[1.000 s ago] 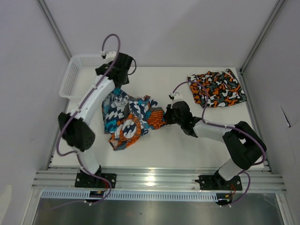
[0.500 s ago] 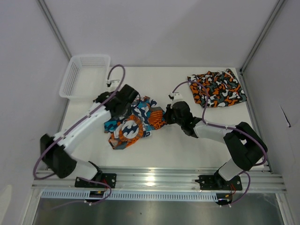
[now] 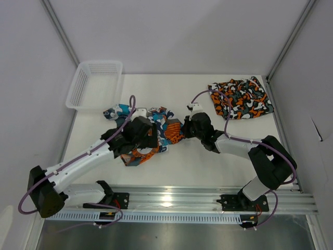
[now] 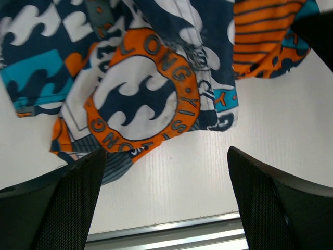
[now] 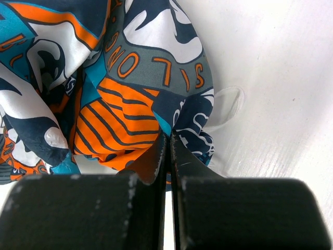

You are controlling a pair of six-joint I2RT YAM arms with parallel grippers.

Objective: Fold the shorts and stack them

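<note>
Lowered to centre-left, the left end effector (image 3: 138,136) gapes empty over cartoon-print shorts (image 3: 158,119) the right end effector (image 5: 167,145) pinches; grab the hem squarely.

My left arm (image 3: 93,156) hides the middle of the cartoon-print shorts (image 3: 165,125) from above, and both wrist views cut them off at the edges.

Blue-teal, orange and white cartoon-print shorts (image 3: 165,129); orange, black, grey and white blotchy camouflage shorts (image 3: 242,99); white mesh basket (image 3: 96,83); white table (image 3: 208,166)
</note>
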